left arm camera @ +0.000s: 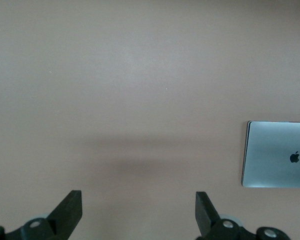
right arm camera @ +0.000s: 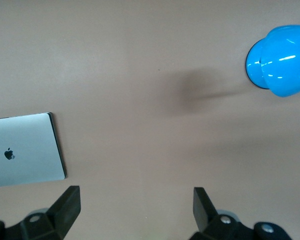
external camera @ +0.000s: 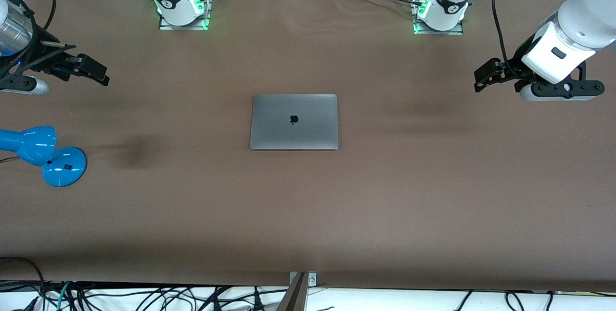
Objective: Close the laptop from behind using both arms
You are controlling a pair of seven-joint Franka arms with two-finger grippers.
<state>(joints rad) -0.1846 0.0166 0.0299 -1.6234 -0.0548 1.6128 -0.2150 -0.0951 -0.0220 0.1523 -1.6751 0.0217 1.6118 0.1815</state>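
The space-grey laptop (external camera: 294, 122) lies shut and flat in the middle of the brown table, its lid with the dark apple logo facing up. It also shows in the left wrist view (left arm camera: 276, 154) and in the right wrist view (right arm camera: 25, 149). My left gripper (external camera: 482, 75) hangs open and empty over bare table toward the left arm's end, well away from the laptop. Its fingers (left arm camera: 70, 207) stand wide apart. My right gripper (external camera: 94, 70) hangs open and empty over bare table toward the right arm's end. Its fingers (right arm camera: 202, 202) stand wide apart.
A blue desk lamp (external camera: 43, 152) stands toward the right arm's end of the table, nearer to the front camera than the right gripper; it also shows in the right wrist view (right arm camera: 280, 60). The two arm bases (external camera: 183, 5) (external camera: 440, 7) stand along the table edge farthest from the front camera.
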